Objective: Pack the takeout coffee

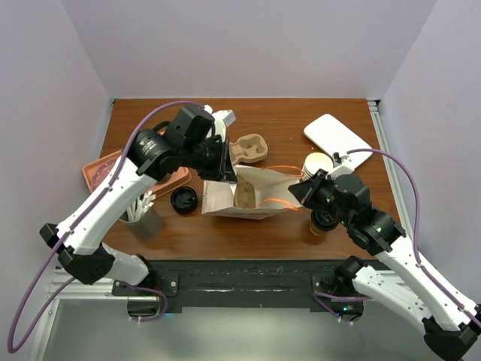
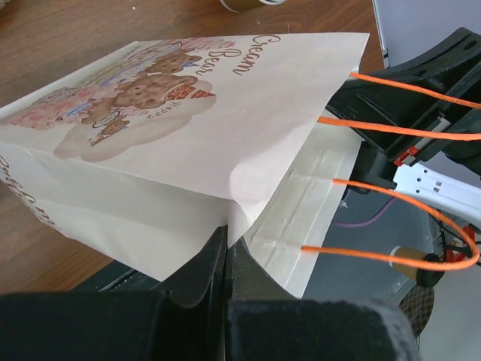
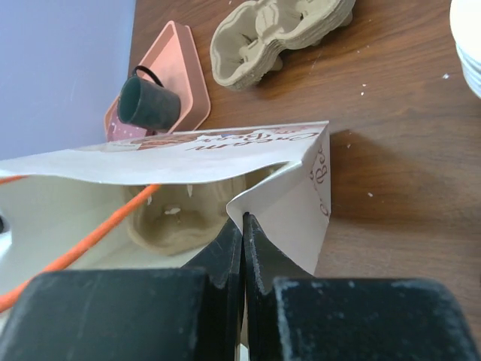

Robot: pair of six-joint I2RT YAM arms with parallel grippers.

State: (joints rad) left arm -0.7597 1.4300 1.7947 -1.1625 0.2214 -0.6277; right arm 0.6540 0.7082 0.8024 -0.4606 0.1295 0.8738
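Takeout coffee (image 1: pixel 320 225) stands on the table at the near right, just beside the paper bag (image 2: pixel 173 128) and partly hidden under the right arm; it is not in the bag yet. The left gripper (image 2: pixel 227 241) has its fingers pressed together on a fold of the bag's rim. The right gripper (image 3: pixel 242 226) pinches the opposite rim the same way, so the mouth is held apart. A pulp cup carrier (image 3: pixel 176 222) lies inside.

With both grippers busy, one probably has to let go to fetch the cup. The left pinch would do best to hold the mouth wide while the right, being nearer, releases. The cup should be gripped below its black lid, kept upright, steered clear of the orange handles (image 2: pixel 398 129) and set down into a well of the carrier rather than dropped.

The bag's side shows cartoon bears and the script words "Cream Bear". The smaller lettering under them is too fine to read.
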